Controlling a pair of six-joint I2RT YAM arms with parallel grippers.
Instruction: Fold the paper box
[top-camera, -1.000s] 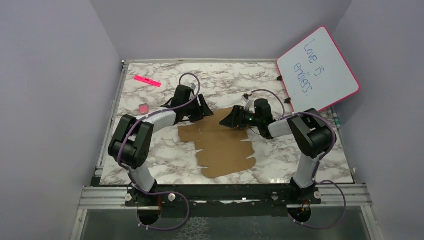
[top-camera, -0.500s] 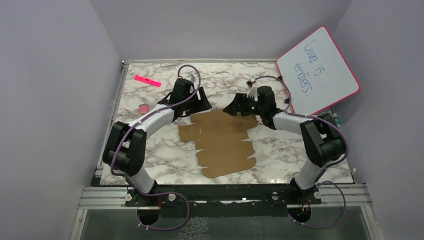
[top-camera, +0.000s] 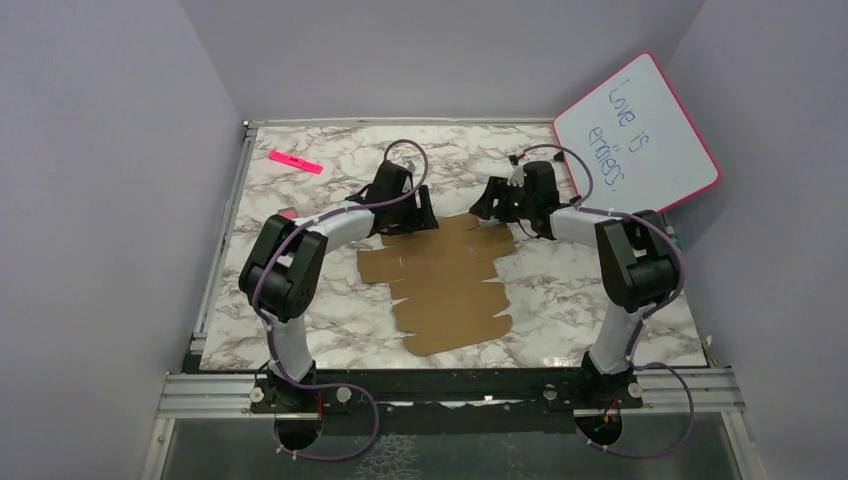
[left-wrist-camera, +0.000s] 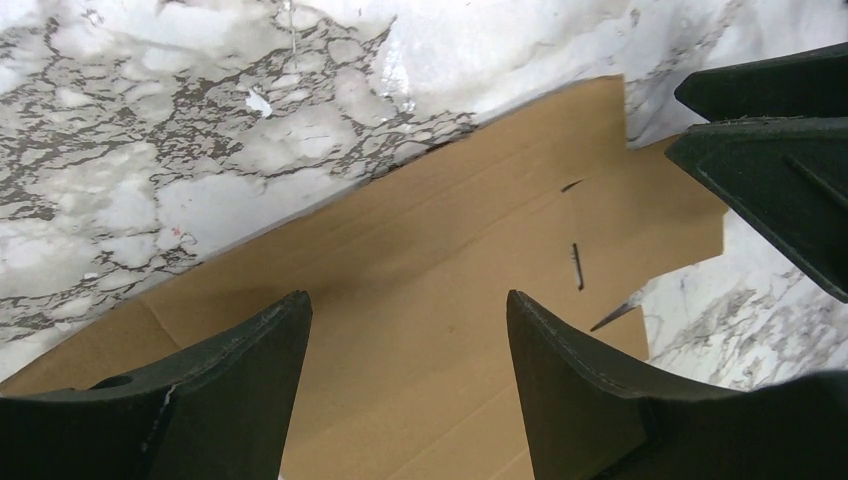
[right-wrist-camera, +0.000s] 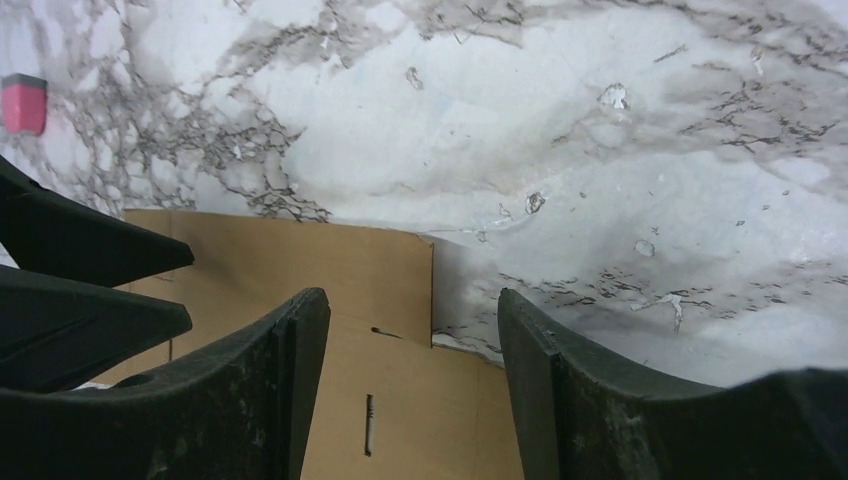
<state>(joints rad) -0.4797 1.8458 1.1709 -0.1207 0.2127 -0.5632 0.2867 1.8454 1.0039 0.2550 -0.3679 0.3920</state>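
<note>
Left gripper (top-camera: 424, 216) and right gripper (top-camera: 487, 211), spread and empty, have been brought to the flat paper box (top-camera: 445, 285) at its far edge, likely for lifting.

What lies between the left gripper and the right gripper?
The far edge of the flat brown cardboard sheet spans the gap from left gripper to right gripper, shown in the top view.

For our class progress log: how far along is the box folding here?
Done: nothing folded; the paper box lies flat on the marble table. In hand: left gripper and right gripper, both open, poised over its far edge. Remaining: every flap and wall.
</note>
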